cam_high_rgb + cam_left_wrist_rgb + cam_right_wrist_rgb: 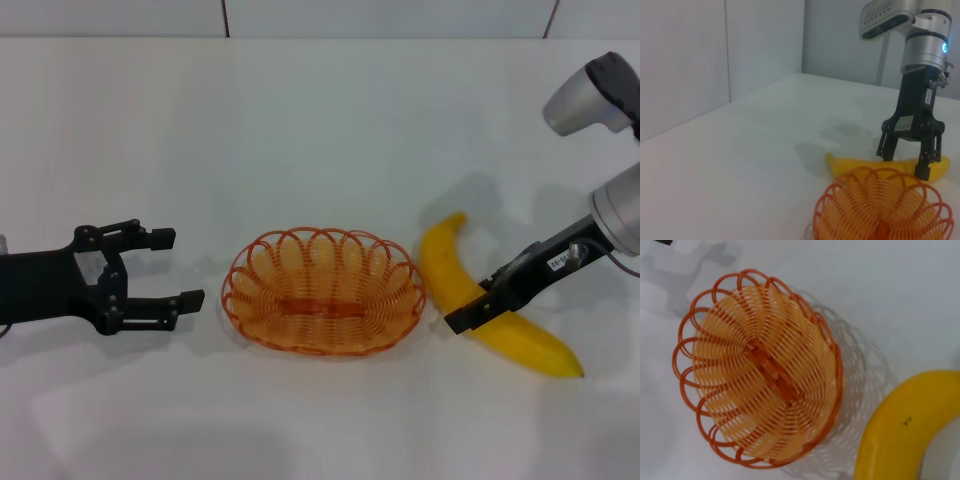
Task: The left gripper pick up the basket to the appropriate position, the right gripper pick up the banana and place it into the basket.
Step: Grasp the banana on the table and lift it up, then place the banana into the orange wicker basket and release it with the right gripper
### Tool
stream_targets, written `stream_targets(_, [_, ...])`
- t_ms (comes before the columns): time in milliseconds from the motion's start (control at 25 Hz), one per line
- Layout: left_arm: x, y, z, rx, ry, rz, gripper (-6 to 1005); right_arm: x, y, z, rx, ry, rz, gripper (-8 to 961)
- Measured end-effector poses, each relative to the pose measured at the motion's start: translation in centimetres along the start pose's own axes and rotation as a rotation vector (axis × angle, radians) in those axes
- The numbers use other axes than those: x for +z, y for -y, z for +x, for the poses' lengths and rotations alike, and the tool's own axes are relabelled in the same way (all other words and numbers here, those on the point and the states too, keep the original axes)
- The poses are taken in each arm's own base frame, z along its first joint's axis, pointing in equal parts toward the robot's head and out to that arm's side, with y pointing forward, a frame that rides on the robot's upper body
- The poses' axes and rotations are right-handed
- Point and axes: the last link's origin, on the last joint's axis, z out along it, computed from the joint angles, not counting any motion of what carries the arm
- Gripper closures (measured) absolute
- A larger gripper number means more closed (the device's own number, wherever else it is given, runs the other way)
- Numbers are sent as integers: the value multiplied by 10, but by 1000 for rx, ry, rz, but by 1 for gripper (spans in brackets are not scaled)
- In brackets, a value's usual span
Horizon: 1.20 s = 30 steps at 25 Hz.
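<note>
The orange wire basket (236, 282) sits on the white table in the middle of the head view; it also shows in the left wrist view (880, 212) and the right wrist view (760, 375). It holds nothing. My left gripper (182, 268) is open, low over the table to the left of the basket, a short gap from its rim. The yellow banana (440, 262) lies on the table right of the basket. My right gripper (468, 315) is down at the banana's middle. In the left wrist view it (905, 167) stands upright with its fingers spread astride the banana (850, 165).
The white table (320, 130) runs back to a pale wall. The right arm's grey elbow (590, 95) hangs above the table's right side.
</note>
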Motion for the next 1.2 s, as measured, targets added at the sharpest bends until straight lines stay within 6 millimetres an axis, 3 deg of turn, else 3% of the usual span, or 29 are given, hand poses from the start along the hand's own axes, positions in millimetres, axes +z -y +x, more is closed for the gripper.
stream_targets(640, [-5,-5,2,-2,-18,-34,92,-7,1,-4,-4,10,18,415])
stream_targets(720, [-6,-5,1,-3,-18,-34,92,-14,0,-6,-7,16,28,453])
stream_targets(1040, [-12,-7,-2,-3,-8,-44,91,-53,-3,-18,-45,66,105,452])
stream_targets(1200, [-18,-8,-7,2,4,-38,91,-73,-28,-35,-211,145,52,451])
